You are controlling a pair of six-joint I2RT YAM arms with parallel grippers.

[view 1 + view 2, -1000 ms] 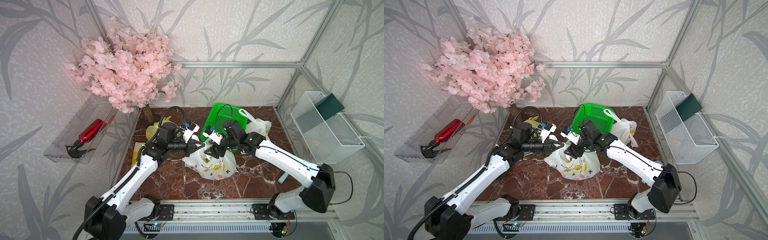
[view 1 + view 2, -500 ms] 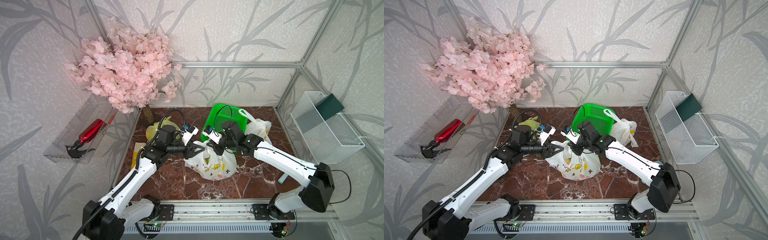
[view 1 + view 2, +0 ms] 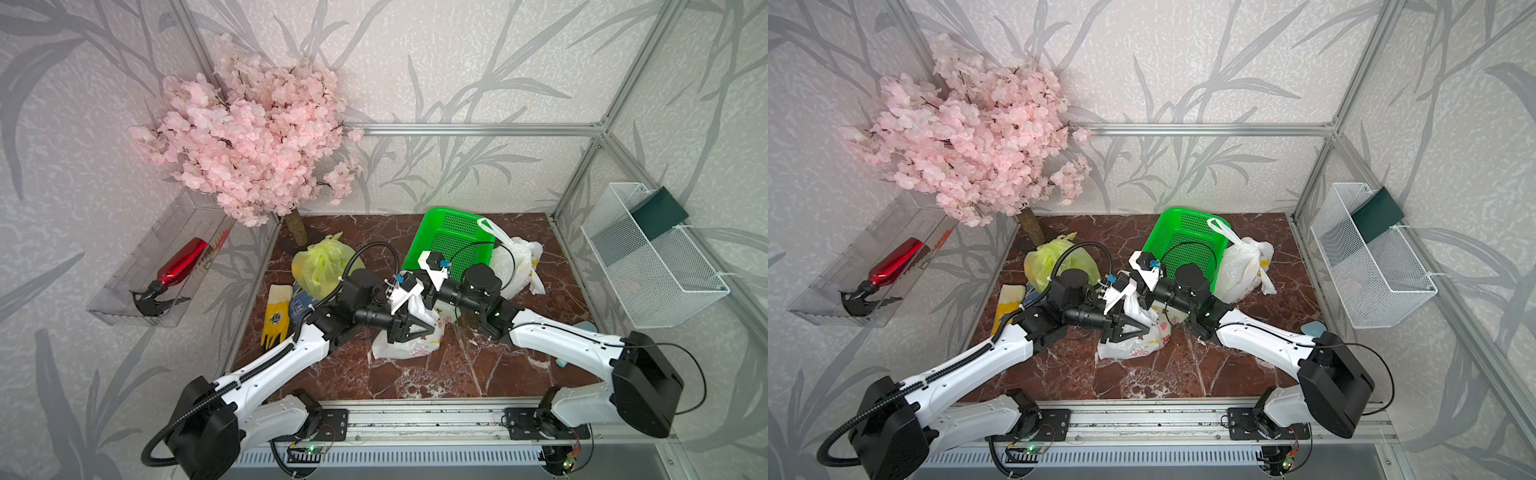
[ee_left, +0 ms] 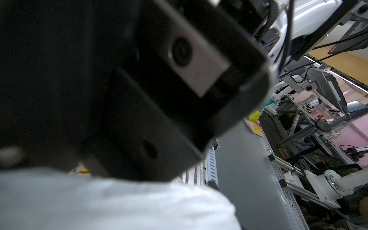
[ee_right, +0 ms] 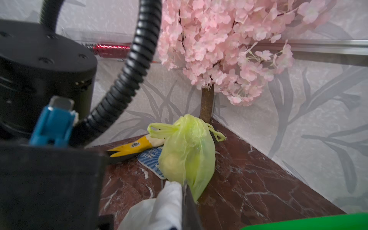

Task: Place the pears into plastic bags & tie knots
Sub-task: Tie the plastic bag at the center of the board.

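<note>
Evidently we were at the knot step; middle white bag [image 3: 409, 347] lay on the marble table [image 3: 415, 382] between the arms | right gripper [image 3: 423, 293] clamped on its raised handle, we judged to hold it taut | left gripper [image 3: 417, 327] stood part-open over the bag, ready for the other loop | yellow-green bag [image 3: 322, 266] sat tied, aside

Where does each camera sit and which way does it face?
Top views: high above the front rail, looking down into the booth; both arms meet over the white printed bag.
Left wrist: faces out toward the lab; blurred black robot housing fills it.
Right wrist: faces the blossom tree corner; left arm's hose shows.
Shared: yellow-green bag, right wrist and both top views.
</note>
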